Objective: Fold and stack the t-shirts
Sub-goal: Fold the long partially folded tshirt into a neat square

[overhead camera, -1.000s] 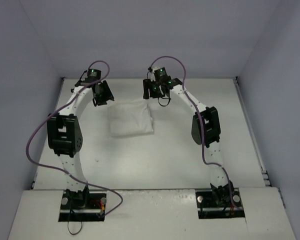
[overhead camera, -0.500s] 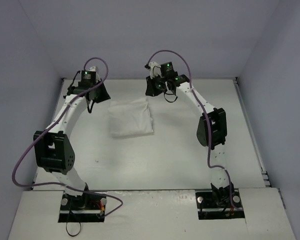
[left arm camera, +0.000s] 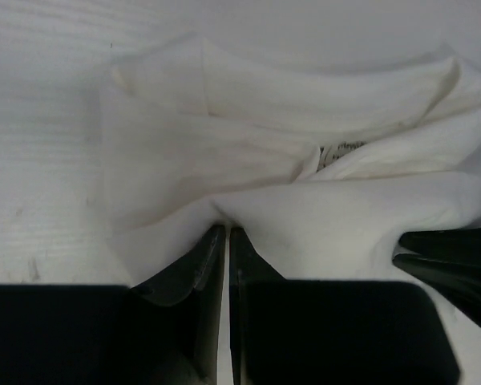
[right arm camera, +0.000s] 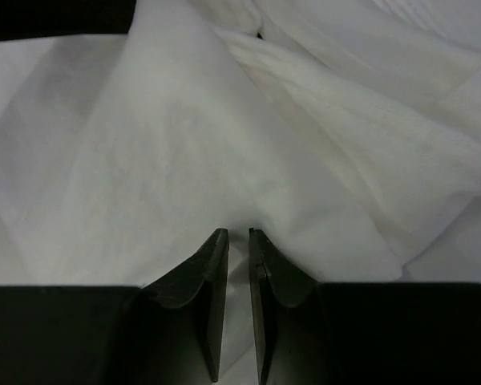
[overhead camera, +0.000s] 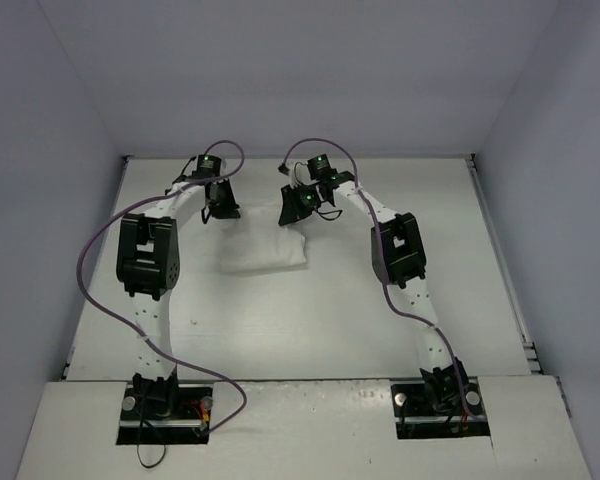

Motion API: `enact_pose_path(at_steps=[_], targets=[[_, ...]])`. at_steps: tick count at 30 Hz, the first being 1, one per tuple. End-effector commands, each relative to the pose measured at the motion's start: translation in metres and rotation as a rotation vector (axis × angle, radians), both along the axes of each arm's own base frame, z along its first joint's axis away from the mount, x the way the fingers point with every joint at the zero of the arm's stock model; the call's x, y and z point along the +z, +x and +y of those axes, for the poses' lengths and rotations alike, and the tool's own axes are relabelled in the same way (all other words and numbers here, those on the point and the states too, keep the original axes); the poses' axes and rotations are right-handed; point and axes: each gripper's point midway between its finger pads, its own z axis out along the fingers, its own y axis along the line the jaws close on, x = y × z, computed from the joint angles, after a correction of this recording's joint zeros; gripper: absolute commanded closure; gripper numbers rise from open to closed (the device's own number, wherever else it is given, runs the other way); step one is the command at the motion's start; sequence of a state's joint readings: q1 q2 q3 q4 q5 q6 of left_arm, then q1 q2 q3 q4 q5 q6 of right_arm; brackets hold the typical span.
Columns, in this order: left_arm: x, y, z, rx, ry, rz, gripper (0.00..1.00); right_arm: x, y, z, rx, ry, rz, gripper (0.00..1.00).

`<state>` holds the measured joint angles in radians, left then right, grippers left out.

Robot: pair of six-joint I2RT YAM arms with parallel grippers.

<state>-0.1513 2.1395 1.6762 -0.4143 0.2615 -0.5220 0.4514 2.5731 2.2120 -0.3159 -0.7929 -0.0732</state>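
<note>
Midway, by our reading: both arms reach to the far edge of a white t-shirt (overhead camera: 265,255) that lies as a compact, roughly square packet on the table (overhead camera: 330,320). The left gripper (left arm camera: 227,230) is clenched, a ridge of cloth rising straight into its tips. The right gripper (right arm camera: 232,233) stands all but closed, fabric tented up just ahead of its fingers — we take both as pinching the shirt. Ahead of the left gripper the layers are rumpled, with a small label (left arm camera: 342,152) showing between folds. No red print shows; only plain white faces up. We judge the main folds made, with perhaps one more fold or a tidying pull in hand. We see no second shirt and no stack — the stacking, as far as the views show, is not yet done.
</note>
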Motion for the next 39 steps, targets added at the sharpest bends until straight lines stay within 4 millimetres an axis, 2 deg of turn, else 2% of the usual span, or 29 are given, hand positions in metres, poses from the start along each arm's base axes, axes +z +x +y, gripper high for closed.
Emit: enact_pose_path(at_steps=[1,4,6,8,10,12,14,15,16,17,18,19,21,22,23,24,26,27,30,33,35,39], targets=[[0.05,0.042,0.002,-0.012,0.009,-0.197,0.95,0.045,0.044,-0.012,-0.082,0.047,-0.122,0.74],[0.071,0.052,0.013,0.01,0.032,-0.259,0.85,0.061,0.072,-0.038,-0.186,0.028,-0.173,0.67],[0.093,0.052,0.021,0.022,0.037,-0.304,0.74,0.091,0.085,-0.058,-0.257,0.013,-0.231,0.61],[0.131,0.046,0.028,0.022,0.058,-0.371,0.66,0.111,0.087,-0.081,-0.307,-0.021,-0.273,0.54],[0.16,0.033,0.041,0.047,0.108,-0.398,0.59,0.134,0.088,-0.107,-0.376,-0.081,-0.338,0.48],[0.196,0.014,0.055,0.083,0.139,-0.438,0.55,0.178,0.087,-0.138,-0.481,-0.133,-0.429,0.41],[0.226,-0.015,0.077,0.143,0.179,-0.449,0.5,0.206,0.076,-0.182,-0.619,-0.207,-0.477,0.32],[0.231,-0.031,0.09,0.173,0.193,-0.427,0.48,0.201,0.067,-0.198,-0.666,-0.248,-0.462,0.28],[0.244,-0.041,0.095,0.186,0.198,-0.446,0.46,0.216,0.061,-0.212,-0.713,-0.256,-0.485,0.23],[0.26,-0.058,0.104,0.205,0.211,-0.469,0.39,0.235,0.05,-0.234,-0.789,-0.266,-0.508,0.08],[0.268,-0.078,0.113,0.212,0.231,-0.472,0.33,0.247,0.037,-0.253,-0.851,-0.271,-0.521,0.0],[0.27,-0.095,0.12,0.209,0.25,-0.469,0.31,0.257,0.025,-0.268,-0.895,-0.267,-0.534,0.0],[0.29,-0.123,0.136,0.241,0.316,-0.509,0.29,0.277,-0.003,-0.303,-1.041,-0.24,-0.542,0.0],[0.293,-0.14,0.14,0.242,0.339,-0.507,0.29,0.288,-0.02,-0.32,-1.105,-0.23,-0.551,0.0],[0.29,-0.153,0.142,0.237,0.356,-0.487,0.29,0.28,-0.031,-0.331,-1.142,-0.252,-0.537,0.0],[0.294,-0.163,0.144,0.241,0.367,-0.49,0.29,0.301,-0.042,-0.341,-1.195,-0.226,-0.574,0.0],[0.306,-0.197,0.147,0.24,0.385,-0.521,0.28,0.32,-0.085,-0.358,-1.254,-0.215,-0.633,0.0],[0.309,-0.208,0.147,0.241,0.387,-0.531,0.28,0.324,-0.099,-0.364,-1.285,-0.216,-0.65,0.0],[0.313,-0.242,0.151,0.254,0.405,-0.534,0.28,0.329,-0.136,-0.372,-1.389,-0.18,-0.677,0.0],[0.313,-0.27,0.155,0.271,0.42,-0.541,0.28,0.33,-0.166,-0.367,-1.39,-0.16,-0.72,0.0],[0.306,-0.277,0.156,0.277,0.423,-0.534,0.28,0.326,-0.179,-0.365,-1.387,-0.151,-0.729,0.0],[0.29,-0.285,0.158,0.295,0.421,-0.512,0.28,0.336,-0.202,-0.361,-1.368,-0.099,-0.773,0.0]])
